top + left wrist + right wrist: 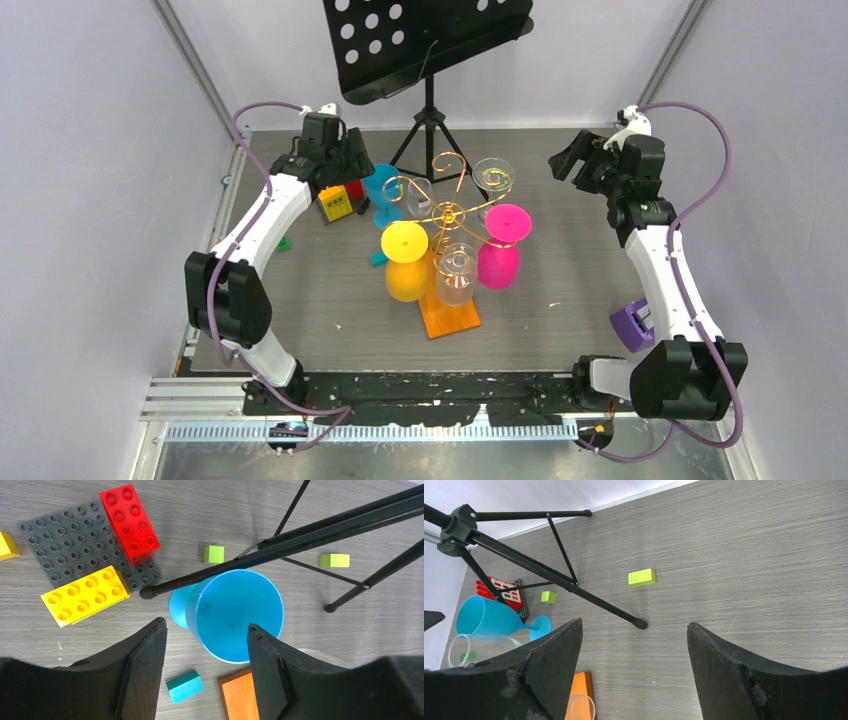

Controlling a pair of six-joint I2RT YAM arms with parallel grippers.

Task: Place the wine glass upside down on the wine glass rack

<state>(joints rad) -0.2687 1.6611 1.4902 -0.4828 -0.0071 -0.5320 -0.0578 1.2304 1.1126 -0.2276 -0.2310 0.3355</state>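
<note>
Left tool [206, 625] of mine hovers, jaws apart, just over the blue wine glass [235, 615], which stands upright on the table [225, 510] beside the gold rack [450, 212], mouth facing the tool. My right tool [634, 625], also apart, is well off, so left is nearer.

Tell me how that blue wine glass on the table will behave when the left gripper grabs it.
The blue wine glass seems to stand upright; it would probably tip if nudged. It looks like opaque plastic, so likely light and sturdy. Its smooth wall might slip in the left gripper.
</note>
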